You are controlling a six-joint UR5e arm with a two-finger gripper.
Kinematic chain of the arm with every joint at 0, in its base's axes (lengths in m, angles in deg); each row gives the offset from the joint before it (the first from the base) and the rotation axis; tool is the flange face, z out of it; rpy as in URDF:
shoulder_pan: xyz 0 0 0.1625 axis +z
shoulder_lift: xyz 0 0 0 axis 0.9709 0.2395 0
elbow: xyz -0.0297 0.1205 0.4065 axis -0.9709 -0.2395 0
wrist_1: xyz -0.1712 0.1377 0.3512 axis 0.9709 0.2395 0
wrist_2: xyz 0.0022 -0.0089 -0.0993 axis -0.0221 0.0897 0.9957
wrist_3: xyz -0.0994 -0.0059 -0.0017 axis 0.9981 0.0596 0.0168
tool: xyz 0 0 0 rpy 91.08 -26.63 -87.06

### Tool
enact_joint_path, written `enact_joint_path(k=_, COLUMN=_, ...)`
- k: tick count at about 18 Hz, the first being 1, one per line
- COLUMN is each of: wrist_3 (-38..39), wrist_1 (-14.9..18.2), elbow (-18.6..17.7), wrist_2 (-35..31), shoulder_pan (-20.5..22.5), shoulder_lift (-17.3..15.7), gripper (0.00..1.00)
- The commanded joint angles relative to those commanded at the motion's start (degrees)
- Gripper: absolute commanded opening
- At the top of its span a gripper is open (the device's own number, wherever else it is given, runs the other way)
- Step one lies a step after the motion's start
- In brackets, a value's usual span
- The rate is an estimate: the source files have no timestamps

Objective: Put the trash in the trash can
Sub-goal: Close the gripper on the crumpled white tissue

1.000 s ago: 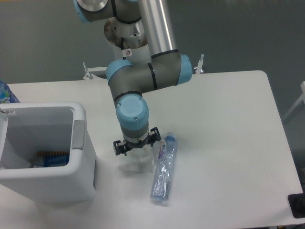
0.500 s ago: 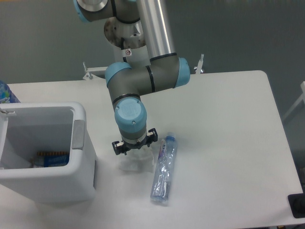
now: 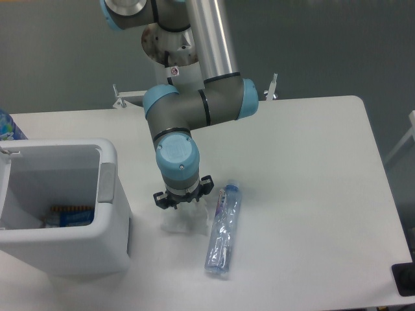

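Lying flat on the white table (image 3: 311,162), the crumpled white wad (image 3: 183,221) is pale and hard to pick out against the tabletop, translucent-looking at its edges, sitting directly under the gripper (image 3: 183,202). And the gripper is right down on it, pointing straight at the table, and the black fingers show below the blue wrist cap, but I cannot tell whether they are spread or pinched on the wad. Just to the right, the crushed clear bottle (image 3: 222,229) lies on its side, cap end toward the back of the table, blue-purple label near that end, its body flattened and creased; it is just beside the wad, though contact is unclear. Over on the left stands the white trash can (image 3: 104,249), thick rim, grey tab (image 3: 106,182) on the side facing the arm, and something blue with a dark strip shows at the bottom inside. Between can and wad there is only bare tabletop. A bit of blue-patterned object (image 3: 6,126) peeks in at the far left edge. Behind the table, a plain grey wall (image 3: 337,45).
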Motion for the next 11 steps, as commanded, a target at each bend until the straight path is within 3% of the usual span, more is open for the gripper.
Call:
enact_joint_path(k=4, wrist_3=-0.35, wrist_1=0.09, elbow=0.09, wrist_2=-0.88, shoulder_pan=0.09, shoulder_lift=-0.18, gripper=0.09)
enact_joint_path(k=11, wrist_3=-0.44, wrist_1=0.09, elbow=0.09, wrist_2=-0.97, shoulder_pan=0.09, shoulder_lift=-0.09, gripper=0.0)
